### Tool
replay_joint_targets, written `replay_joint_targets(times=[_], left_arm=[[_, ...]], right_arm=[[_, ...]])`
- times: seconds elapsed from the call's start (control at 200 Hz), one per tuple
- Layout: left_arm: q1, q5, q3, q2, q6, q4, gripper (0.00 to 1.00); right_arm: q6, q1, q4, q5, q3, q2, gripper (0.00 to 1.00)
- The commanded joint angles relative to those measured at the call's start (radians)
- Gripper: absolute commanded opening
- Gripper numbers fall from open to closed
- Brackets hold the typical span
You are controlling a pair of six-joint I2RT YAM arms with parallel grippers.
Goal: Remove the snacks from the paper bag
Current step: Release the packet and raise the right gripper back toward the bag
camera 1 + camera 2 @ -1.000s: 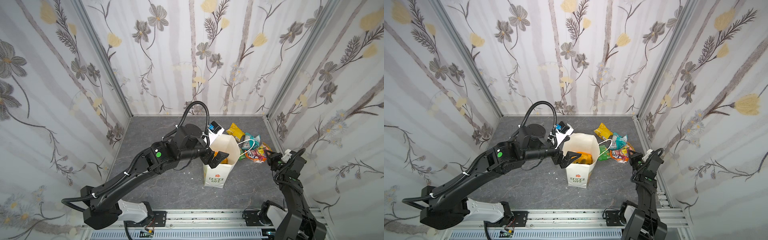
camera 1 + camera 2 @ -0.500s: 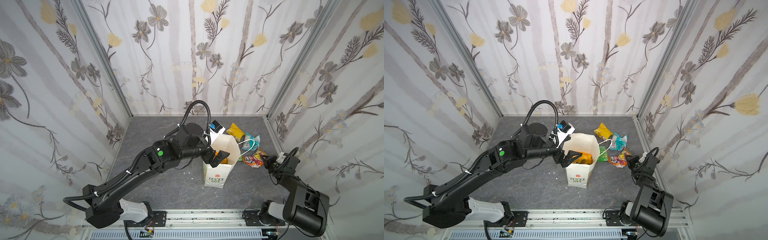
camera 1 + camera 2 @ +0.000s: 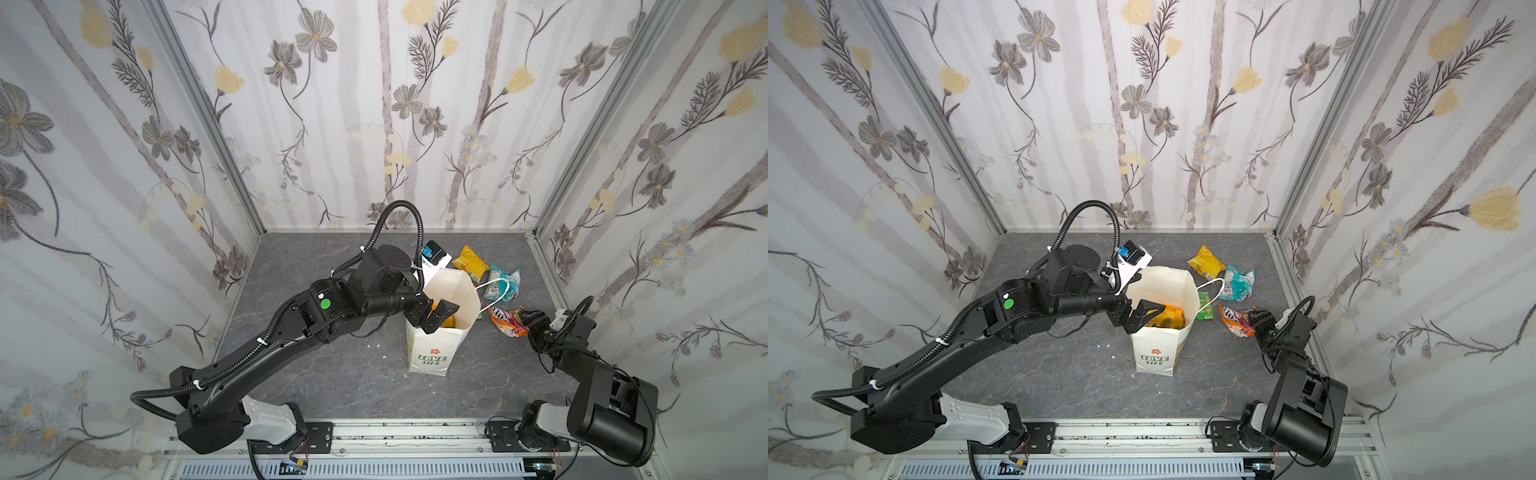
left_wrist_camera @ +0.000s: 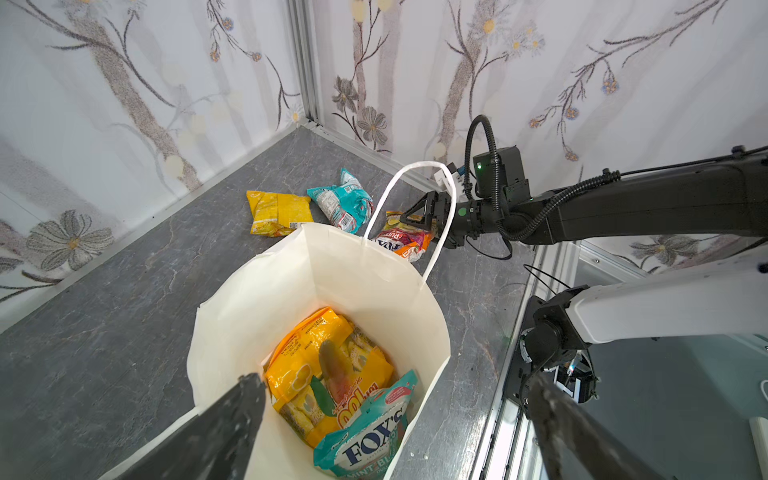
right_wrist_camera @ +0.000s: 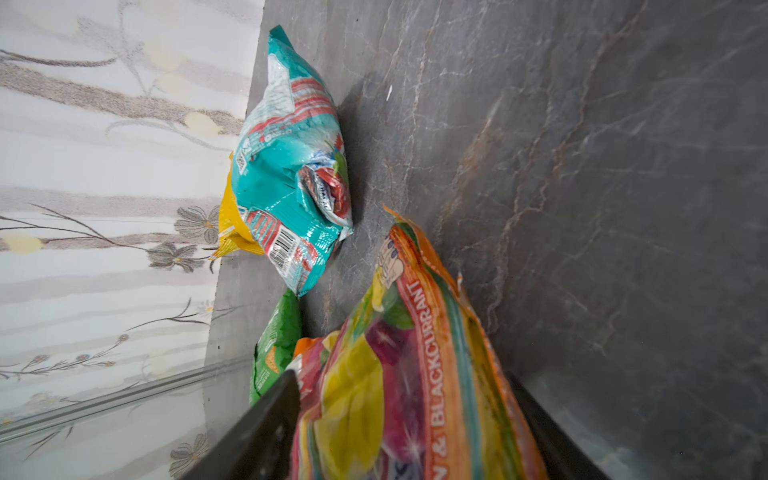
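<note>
Paper bag: upright right of the surface's middle, stiff white paper, cord loops; glossy orange pouch and teal FOX'S packet inside. Since a second ago: right gripper down by the right edge, jaws now parted around crinkly orange-red packet lying there. Left gripper as before at the bag's rim, spread wide, empty.

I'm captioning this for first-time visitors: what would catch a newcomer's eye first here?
The tall white paper bag with green LOVE LIFE print stands upright mid-table, the open left gripper poised at its mouth over a large orange-yellow pouch and a teal FOX'S packet inside. To its right, a yellow packet and a crumpled teal packet lie on the grey table, and the right gripper straddles a crinkly orange-and-red packet.
</note>
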Motion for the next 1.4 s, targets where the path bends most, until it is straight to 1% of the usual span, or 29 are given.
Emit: replay_joint_targets(times=[0.0,0.185,0.26,0.36,0.54,0.68,0.779,0.834,0.939,1.124,1.284,1.394], left_arm=[[0.002,-0.033,0.021,0.012,-0.021,-0.008,1.00],[0.005,-0.079,0.060,0.049,-0.035,-0.050,0.99],[0.008,-0.110,0.082,0.070,-0.043,-0.074,0.99],[0.014,-0.135,0.107,0.096,-0.057,-0.102,0.99],[0.026,-0.185,0.152,0.148,-0.082,-0.145,0.99],[0.033,-0.200,0.178,0.184,-0.090,-0.166,0.97],[0.040,-0.200,0.191,0.207,-0.096,-0.174,0.95],[0.044,-0.197,0.199,0.219,-0.101,-0.180,0.92],[0.052,-0.189,0.215,0.245,-0.105,-0.196,0.90],[0.060,-0.156,0.248,0.296,-0.113,-0.230,0.88],[0.061,-0.126,0.272,0.338,-0.113,-0.247,0.88],[0.061,-0.110,0.290,0.366,-0.115,-0.262,0.88]], right_arm=[[-0.059,-0.002,-0.042,0.092,-0.008,-0.035,0.83],[-0.073,-0.012,-0.108,0.164,-0.031,-0.160,0.89],[-0.069,-0.018,-0.148,0.175,-0.030,-0.237,0.90],[-0.060,-0.020,-0.218,0.184,-0.007,-0.377,0.91],[-0.041,-0.005,-0.346,0.073,0.130,-0.609,0.91],[-0.007,0.034,-0.376,-0.092,0.264,-0.680,0.92],[0.015,0.100,-0.392,-0.192,0.366,-0.680,0.92],[0.020,0.154,-0.397,-0.224,0.431,-0.674,0.93],[0.021,0.263,-0.409,-0.262,0.526,-0.660,0.94],[0.003,0.434,-0.452,-0.281,0.655,-0.629,0.97],[-0.077,0.560,-0.569,-0.274,0.748,-0.585,0.99],[-0.122,0.642,-0.635,-0.243,0.783,-0.568,1.00]])
